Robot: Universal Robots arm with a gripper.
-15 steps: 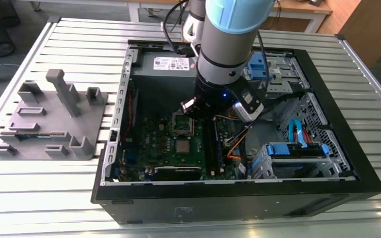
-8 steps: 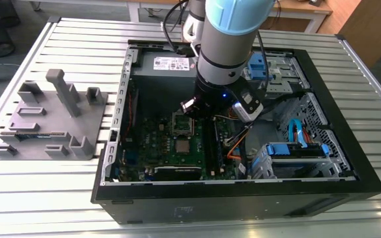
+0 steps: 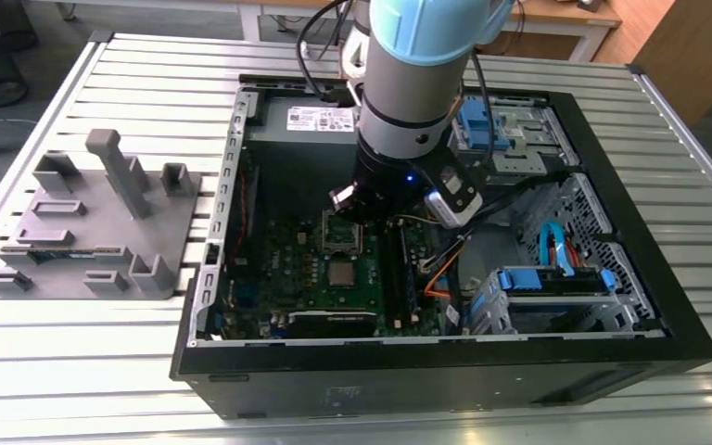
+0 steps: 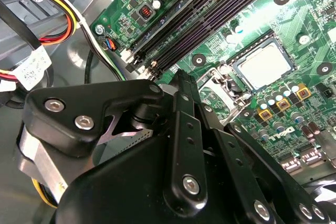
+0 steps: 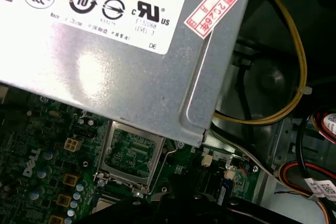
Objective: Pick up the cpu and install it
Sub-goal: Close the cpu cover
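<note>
The cpu (image 3: 341, 272), a small square chip with a pale silvery top, lies flat in the socket of the green board (image 3: 294, 278) inside the open computer case. In the second wrist view the cpu (image 4: 262, 66) sits in its dark socket, and the metal socket frame (image 4: 220, 85) is swung up beside it. My gripper (image 3: 375, 215) hangs just above the board, over that raised frame and a little beyond the cpu. The black fingers (image 4: 181, 85) meet at their tips, shut with nothing between them. A pale corner of the cpu (image 5: 106, 206) shows below the raised frame (image 5: 131, 153).
A silver power supply box (image 5: 131, 51) stands close behind the socket. Long memory slots (image 4: 210, 14) run beside it, with yellow and orange cables (image 5: 294, 77) near the case wall. Blue drive cages (image 3: 554, 283) fill the exterior view's right. A grey plastic holder (image 3: 84, 222) lies outside the case on the exterior view's left.
</note>
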